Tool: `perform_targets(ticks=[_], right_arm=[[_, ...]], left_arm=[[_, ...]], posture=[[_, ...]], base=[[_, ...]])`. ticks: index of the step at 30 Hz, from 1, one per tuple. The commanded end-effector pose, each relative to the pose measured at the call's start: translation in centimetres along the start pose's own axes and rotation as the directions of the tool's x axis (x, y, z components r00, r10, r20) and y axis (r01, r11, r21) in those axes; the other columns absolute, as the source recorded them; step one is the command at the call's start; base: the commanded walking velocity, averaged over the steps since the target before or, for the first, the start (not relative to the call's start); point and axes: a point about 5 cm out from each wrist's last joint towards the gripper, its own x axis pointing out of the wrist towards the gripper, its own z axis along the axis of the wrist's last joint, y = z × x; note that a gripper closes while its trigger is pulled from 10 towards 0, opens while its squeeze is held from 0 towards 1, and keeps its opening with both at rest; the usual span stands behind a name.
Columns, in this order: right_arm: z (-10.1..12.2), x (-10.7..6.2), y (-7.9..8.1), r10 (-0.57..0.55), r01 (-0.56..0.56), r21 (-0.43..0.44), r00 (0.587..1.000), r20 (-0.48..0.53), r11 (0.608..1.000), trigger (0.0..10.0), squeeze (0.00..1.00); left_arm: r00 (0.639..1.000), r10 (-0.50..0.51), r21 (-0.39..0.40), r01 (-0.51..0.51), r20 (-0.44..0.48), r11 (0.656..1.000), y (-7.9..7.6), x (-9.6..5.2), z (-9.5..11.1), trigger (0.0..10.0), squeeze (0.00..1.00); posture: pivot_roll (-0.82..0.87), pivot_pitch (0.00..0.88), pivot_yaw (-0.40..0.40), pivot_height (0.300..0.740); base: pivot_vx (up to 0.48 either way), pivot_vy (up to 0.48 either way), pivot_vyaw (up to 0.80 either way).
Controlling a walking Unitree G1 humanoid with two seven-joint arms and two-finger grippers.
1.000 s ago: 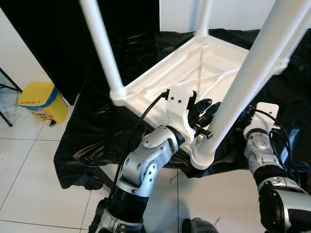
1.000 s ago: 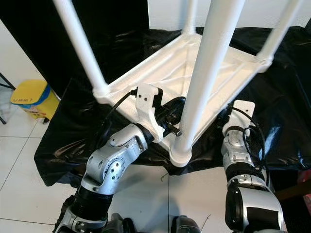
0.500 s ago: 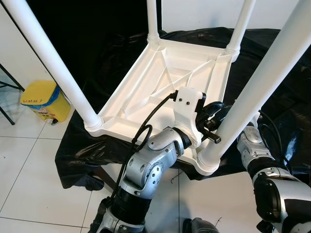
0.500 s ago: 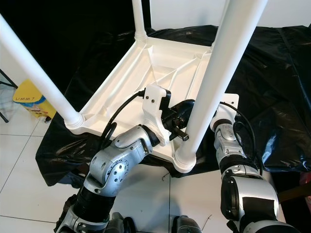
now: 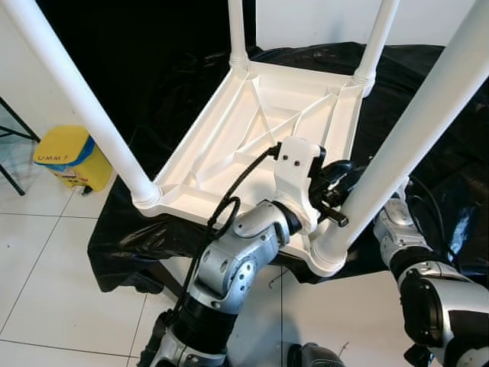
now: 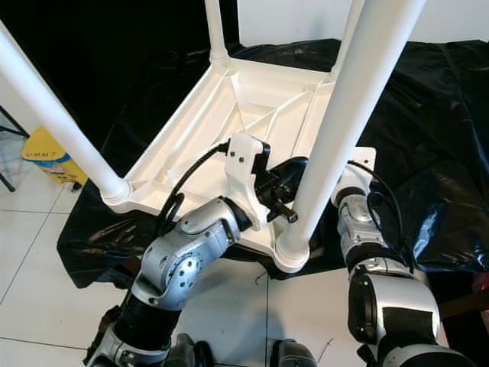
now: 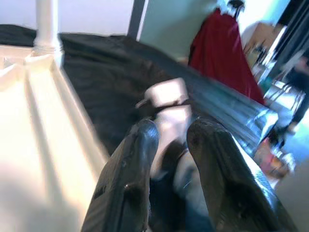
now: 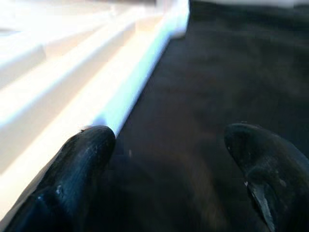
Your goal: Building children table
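Note:
The white plastic children table (image 5: 252, 122) lies upside down on a black sheet (image 5: 153, 222), its legs pointing up. The near right leg (image 5: 405, 145) rises from the corner closest to me. My left gripper (image 5: 336, 182) reaches over the table's near rim and sits right against that leg; its fingers (image 7: 140, 159) stand slightly apart with nothing between them, so it is open. Behind the same leg, low at the table's right edge, my right gripper (image 8: 183, 174) is open wide over the sheet, one finger (image 8: 77, 164) beside the white rim.
A yellow bin (image 5: 67, 157) stands on the white tiled floor (image 5: 46, 267) to the left. The black sheet covers a low platform whose near edge drops to the floor. A red cloth (image 7: 219, 53) hangs in the background.
Over the last second the table swung: its left corner came toward me and its far legs shifted left. In the last half second almost nothing moved.

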Motion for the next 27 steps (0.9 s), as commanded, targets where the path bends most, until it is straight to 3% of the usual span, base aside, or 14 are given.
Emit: perform_targets(ticks=[1,4,5,6,10,13,16,20,22,25,27], right_arm=[[-0.3,-0.5,-0.4,-0.015,0.016,-0.013,1.000,0.014,1.000,10.0,0.00],[-0.4,-0.7,-0.7,-0.028,0.029,-0.017,0.999,0.021,0.999,10.0,0.00],[-0.6,-1.1,-1.1,-0.035,0.036,-0.025,0.999,0.038,0.999,10.0,0.00],[-0.4,-2.3,-1.8,-0.035,0.040,-0.049,0.994,0.102,0.998,10.0,0.00],[-0.3,-2.8,-2.0,-0.032,0.040,-0.057,0.992,0.125,0.998,10.0,0.00],[0.2,-4.6,-2.1,-0.005,0.015,-0.049,0.981,0.196,0.999,10.0,0.00],[0.3,-5.1,-2.2,0.000,0.009,-0.043,0.977,0.213,0.999,10.0,0.00],[0.9,-8.5,-1.4,0.131,-0.145,0.037,0.960,0.248,0.989,10.0,0.00],[0.9,-8.8,-1.2,0.159,-0.174,0.038,0.955,0.248,0.984,10.0,0.00],[1.2,-10.4,-1.3,0.267,-0.285,0.056,0.938,0.220,0.957,10.0,0.00],[1.4,-10.8,-1.4,0.291,-0.311,0.071,0.934,0.208,0.948,10.0,0.00]], left_arm=[[1.000,-0.020,0.015,0.020,-0.003,1.000,0.7,-0.5,-0.1,10.0,0.00],[1.000,-0.010,0.026,0.010,-0.006,1.000,1.1,-0.8,0.0,10.0,0.00],[1.000,-0.001,0.055,0.002,-0.017,0.998,1.8,-1.5,0.0,10.0,0.00],[0.998,0.010,0.126,-0.002,-0.059,0.992,3.7,-3.4,-0.2,10.0,0.00],[0.997,0.012,0.147,-0.001,-0.075,0.989,4.3,-4.1,-0.2,10.0,0.00],[0.984,-0.021,0.220,0.061,-0.179,0.974,5.4,-6.6,-1.1,10.0,0.00],[0.978,-0.033,0.233,0.083,-0.208,0.969,5.5,-7.2,-1.3,10.0,0.00],[0.916,-0.130,0.261,0.240,-0.379,0.935,5.7,-9.7,-2.8,10.0,0.00],[0.907,-0.131,0.271,0.253,-0.400,0.929,5.8,-10.0,-2.9,10.0,0.00],[0.853,-0.141,0.294,0.322,-0.502,0.900,6.3,-10.8,-3.9,10.0,0.00],[0.836,-0.140,0.305,0.343,-0.531,0.888,6.5,-11.1,-4.2,10.0,0.00]], posture=[[0.03,0.100,0.042,0.740],[0.03,0.100,0.042,0.740],[0.02,0.098,0.044,0.740],[0.00,0.094,0.047,0.740],[0.00,0.094,0.047,0.740],[-0.02,0.088,0.044,0.740],[-0.02,0.088,0.044,0.740],[-0.03,0.082,0.033,0.740],[-0.03,0.082,0.033,0.740],[-0.05,0.082,0.037,0.740],[-0.05,0.082,0.037,0.740]], base=[[0.000,0.000,0.00],[0.000,0.000,0.00],[0.000,0.000,0.00],[0.000,0.000,0.00],[0.000,0.000,0.00],[0.000,0.000,0.00],[0.000,0.000,0.00],[0.000,0.000,0.00],[0.000,0.000,0.00],[0.000,0.000,0.00],[0.000,0.000,0.00]])
